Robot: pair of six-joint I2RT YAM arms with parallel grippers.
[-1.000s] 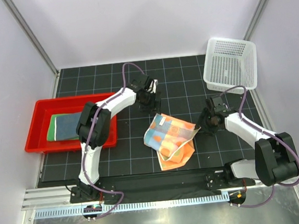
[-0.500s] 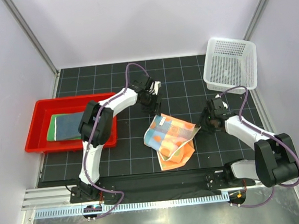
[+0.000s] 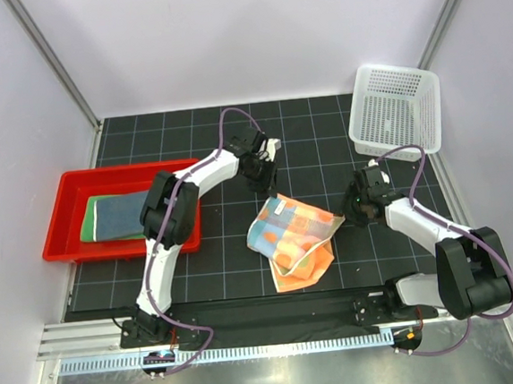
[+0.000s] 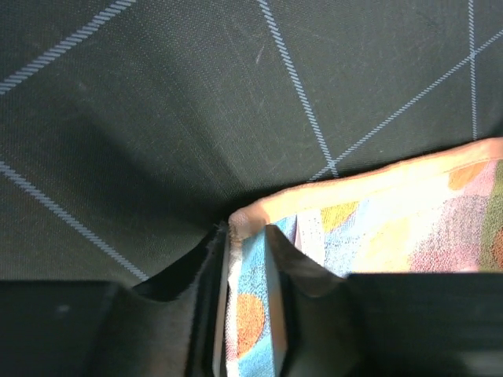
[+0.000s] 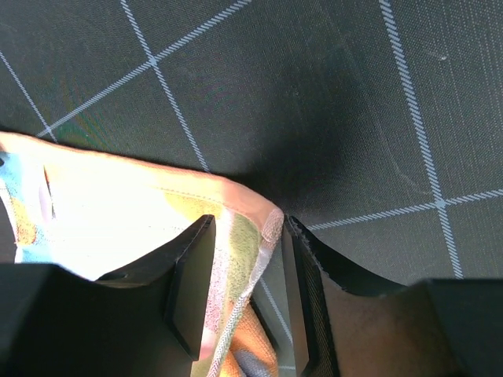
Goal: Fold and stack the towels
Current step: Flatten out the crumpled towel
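Note:
The orange dotted towel lies crumpled on the black mat at the centre. My left gripper is at its far left corner. In the left wrist view the jaws are closing on that corner. My right gripper is at the towel's right corner. In the right wrist view its jaws stand partly open around the corner, with mat showing between cloth and right finger. The green towel and the dark blue towel lie folded in the red tray.
A white mesh basket stands at the far right corner of the mat. The red tray sits at the left edge. White walls close in the back and both sides. The arm bases stand at the near edge.
My left wrist has shifted slightly down and right at the towel's corner. The right gripper has edged a little toward its corner. The towel itself has not moved.

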